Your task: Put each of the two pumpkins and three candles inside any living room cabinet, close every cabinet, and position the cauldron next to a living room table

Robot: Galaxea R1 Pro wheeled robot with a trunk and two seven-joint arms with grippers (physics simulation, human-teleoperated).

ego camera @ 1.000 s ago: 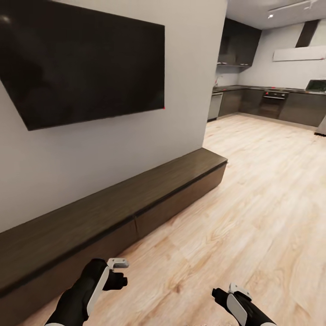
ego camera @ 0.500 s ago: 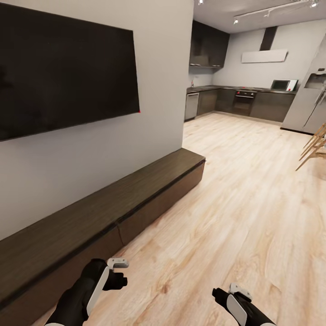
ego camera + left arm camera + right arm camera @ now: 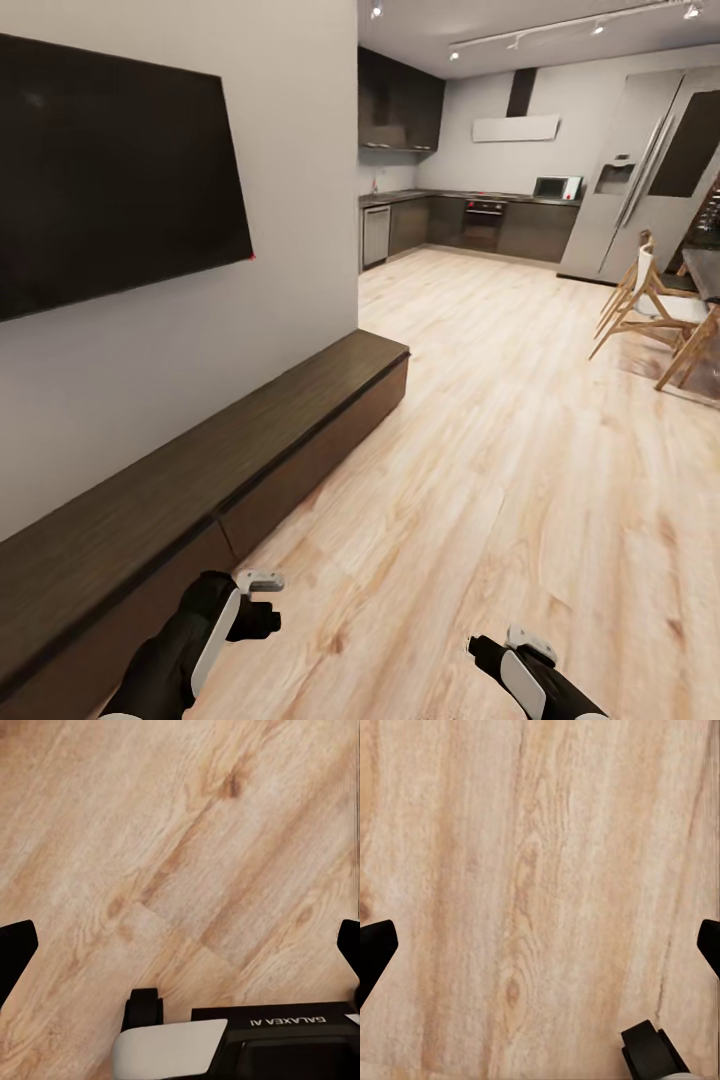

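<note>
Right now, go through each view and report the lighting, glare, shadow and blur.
Head view: even soft light, ceiling spots shining, faint sheen on the dark wall screen, a thin shadow along the cabinet base, straight lines leaning outward near the edges. Left wrist view: sharp floor grain, flat light, no glare. Right wrist view: paler floor, slightly soft, no cast shadow under the jaws.

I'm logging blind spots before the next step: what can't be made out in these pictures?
- Cabinet: the head view's left and bottom edges cut off its near end; fronts look shut there, the rest unknown.
- Right gripper: cut by the bottom edge in the head view.
- Dining table: cropped by the right edge, behind the chairs.
- Kitchen units: too far off for detail.
- Wrist views: just floor between the spread fingertips.
</note>
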